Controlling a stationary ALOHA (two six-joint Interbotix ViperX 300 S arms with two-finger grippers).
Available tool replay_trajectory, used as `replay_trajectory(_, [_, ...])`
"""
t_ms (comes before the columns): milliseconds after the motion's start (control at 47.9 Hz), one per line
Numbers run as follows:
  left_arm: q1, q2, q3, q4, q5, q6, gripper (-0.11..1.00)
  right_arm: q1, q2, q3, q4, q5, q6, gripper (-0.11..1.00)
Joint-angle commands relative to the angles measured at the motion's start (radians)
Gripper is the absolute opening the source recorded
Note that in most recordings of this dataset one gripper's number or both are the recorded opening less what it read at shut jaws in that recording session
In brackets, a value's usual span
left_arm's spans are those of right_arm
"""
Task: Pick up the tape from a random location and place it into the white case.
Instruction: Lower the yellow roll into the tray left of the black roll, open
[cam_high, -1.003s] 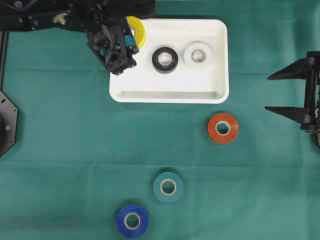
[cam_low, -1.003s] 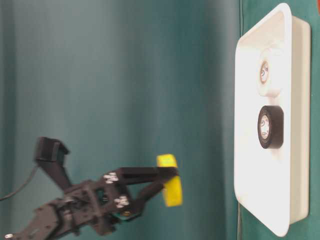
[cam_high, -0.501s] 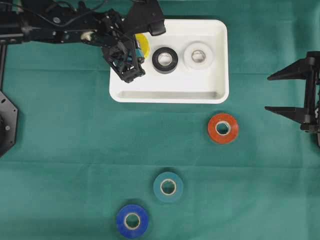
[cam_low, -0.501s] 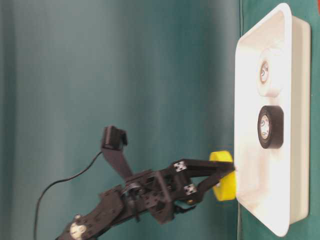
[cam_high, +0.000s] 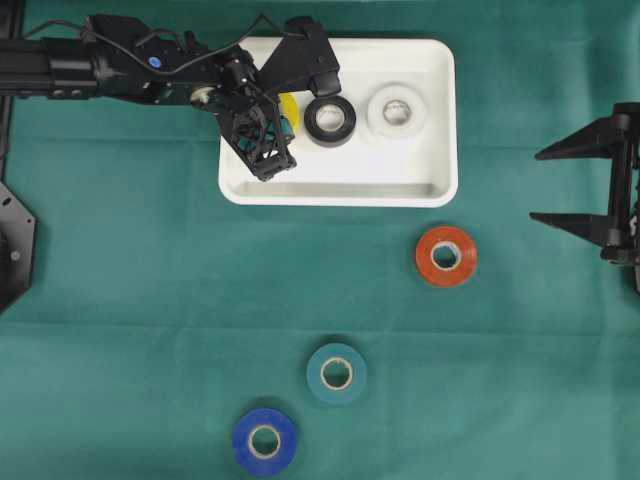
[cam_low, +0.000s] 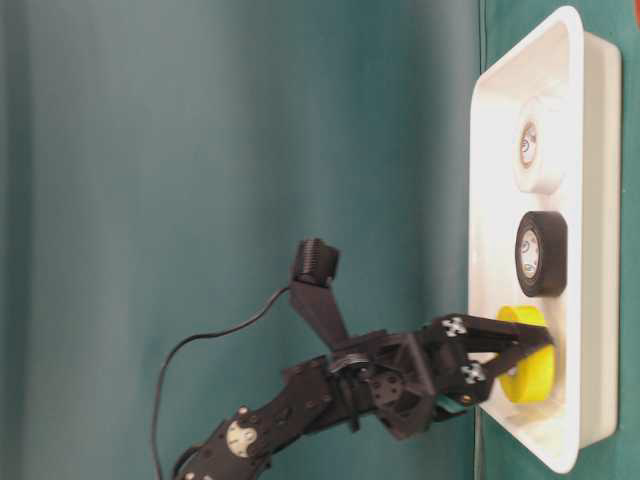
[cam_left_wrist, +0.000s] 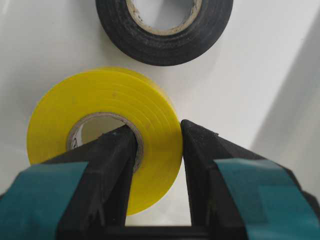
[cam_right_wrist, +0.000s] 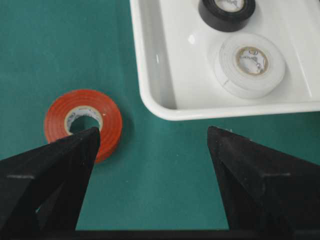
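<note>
Overhead view, near edge first: a blue roll (cam_high: 264, 441) lies nearest, a teal roll (cam_high: 336, 373) just beyond it, and an orange roll (cam_high: 446, 256) farther right, all loose on the green cloth (cam_high: 120, 320) and well apart from one another. The right gripper (cam_high: 585, 185) hangs at the right edge with its jaws spread wide and nothing between them. Farther off sits the white case (cam_high: 340, 190), holding a black roll (cam_high: 330, 120) and a white roll (cam_high: 397, 110). The left gripper (cam_high: 283, 112) reaches into the case's left end, clamped on the yellow tape (cam_high: 288, 110), one finger through the core and one outside the wall. Table-level view shows the yellow tape low inside the case, close to the floor; contact cannot be confirmed. Judgement: the placing step is nearly complete. Recommended practice: settle the roll flat on the floor, clear of the black roll just beside it, then open and lift straight out so the inner finger does not drag the roll.
</note>
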Motion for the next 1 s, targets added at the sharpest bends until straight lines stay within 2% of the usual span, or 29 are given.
replay_trajectory(0, [-0.003, -0.006, -0.014, -0.002, -0.009, 0.0, 0.22, -0.002, 0.006, -0.026, 0.0, -0.003, -0.002, 0.82])
replay_trajectory(188, [-0.009, -0.003, -0.018, -0.002, -0.048, 0.005, 0.22, -0.002, 0.008, -0.026, -0.003, -0.003, -0.002, 0.82])
replay_trajectory(480, [-0.018, -0.006, -0.011, -0.003, -0.046, 0.002, 0.24, -0.002, 0.02, -0.025, -0.005, -0.003, -0.002, 0.82])
replay_trajectory(522, [-0.021, -0.006, -0.009, -0.003, -0.046, 0.002, 0.3, -0.002, 0.02, -0.025, -0.005, -0.003, -0.002, 0.82])
replay_trajectory(689, [-0.034, -0.009, -0.002, -0.003, -0.052, 0.005, 0.79, -0.002, 0.02, -0.025, -0.005, -0.003, -0.002, 0.82])
replay_trajectory(773, [-0.034, -0.011, 0.0, -0.003, -0.052, 0.005, 0.96, -0.002, 0.02, -0.026, -0.006, -0.003, -0.002, 0.82])
replay_trajectory(982, [-0.041, -0.035, 0.0, -0.003, -0.044, 0.005, 0.94, -0.002, 0.018, -0.026, -0.006, -0.003, 0.0, 0.82])
